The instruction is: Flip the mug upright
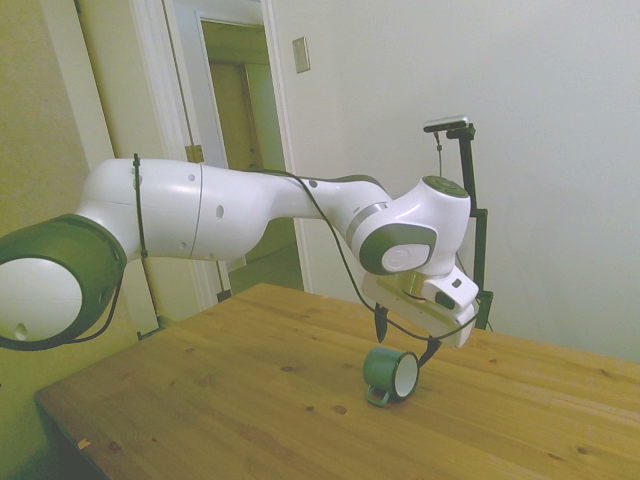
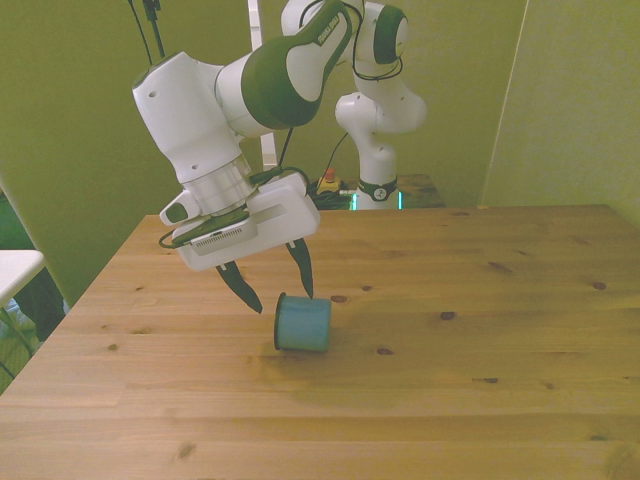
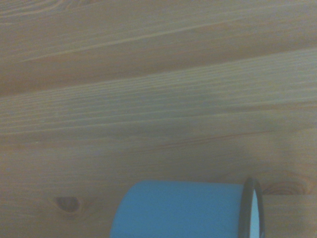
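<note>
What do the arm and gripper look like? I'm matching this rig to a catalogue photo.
The arm is glossy white with rounded segments and dark green-grey joint caps. A thin black cable runs along it, strapped on near the elbow. The gripper has a boxy white body and two slim, black, pointed fingers.

wooden table [image 2: 480, 380], mug [image 2: 303, 324] on side
</note>
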`<action>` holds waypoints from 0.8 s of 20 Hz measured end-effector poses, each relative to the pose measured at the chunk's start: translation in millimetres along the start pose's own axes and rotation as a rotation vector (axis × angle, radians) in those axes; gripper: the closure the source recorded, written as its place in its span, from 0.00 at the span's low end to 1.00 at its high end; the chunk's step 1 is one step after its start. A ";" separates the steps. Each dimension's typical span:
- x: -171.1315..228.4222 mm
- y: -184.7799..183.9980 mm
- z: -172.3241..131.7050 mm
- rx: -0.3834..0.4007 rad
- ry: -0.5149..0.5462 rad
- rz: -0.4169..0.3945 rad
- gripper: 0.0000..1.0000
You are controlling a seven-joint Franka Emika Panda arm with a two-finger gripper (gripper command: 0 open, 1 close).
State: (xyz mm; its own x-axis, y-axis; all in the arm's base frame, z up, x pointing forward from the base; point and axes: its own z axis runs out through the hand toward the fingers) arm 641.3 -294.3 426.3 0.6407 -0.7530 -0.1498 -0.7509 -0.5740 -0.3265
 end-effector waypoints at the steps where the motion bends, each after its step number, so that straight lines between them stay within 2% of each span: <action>1: 0.3 -0.3 -0.1 0.000 0.001 -0.001 0.00; 4: 1.9 2.9 2.5 0.003 -0.005 -0.008 0.00; 7: 6.8 14.5 4.8 0.043 -0.027 -0.025 0.00; 16: 10.2 39.1 18.8 0.238 -0.156 -0.093 0.00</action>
State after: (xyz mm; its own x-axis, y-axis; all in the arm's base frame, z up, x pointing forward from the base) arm 621.5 -318.4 394.5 0.7360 -0.6313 -0.2444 -0.6408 -0.5333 -0.5523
